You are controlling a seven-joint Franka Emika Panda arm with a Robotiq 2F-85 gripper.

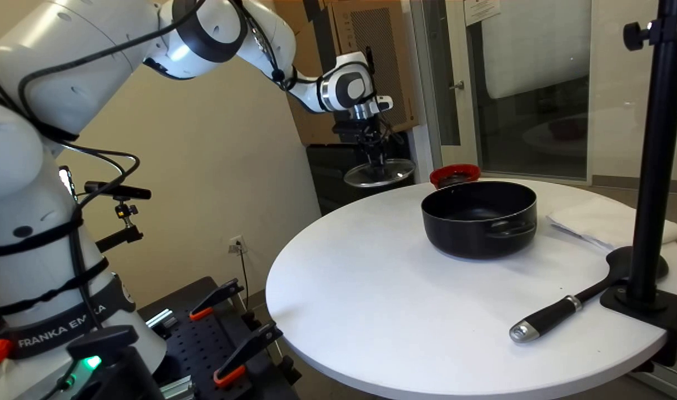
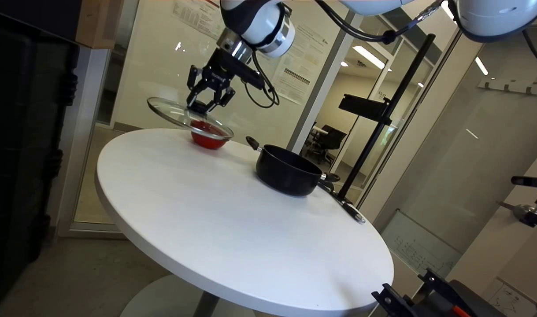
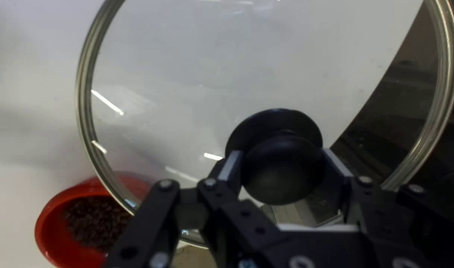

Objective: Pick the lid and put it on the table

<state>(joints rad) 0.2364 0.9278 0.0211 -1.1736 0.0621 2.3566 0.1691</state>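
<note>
The lid is a round clear-glass disc with a silvery rim and a dark knob. It shows in both exterior views (image 1: pixel 395 168) (image 2: pixel 173 113) and fills much of the wrist view (image 3: pixel 212 74). My gripper (image 1: pixel 376 161) (image 2: pixel 199 107) (image 3: pixel 282 163) is shut on the lid's knob, one finger on each side. The lid hangs in the air near the rim of the white table (image 1: pixel 371 289) (image 2: pixel 250 229), apart from its top. In the wrist view, part of the lid overlaps the white top (image 3: pixel 18 111) and part overlaps the dark area past its edge.
A red bowl (image 1: pixel 435 179) (image 2: pixel 209 143) (image 3: pixel 48 230) with dark contents stands close to the lid. The black pot (image 1: pixel 466 236) (image 2: pixel 286 174) stands open on the table. A black utensil (image 1: pixel 549 316), a white cloth (image 1: pixel 599 219) and a clamped black pole (image 1: pixel 646 166) are beyond it.
</note>
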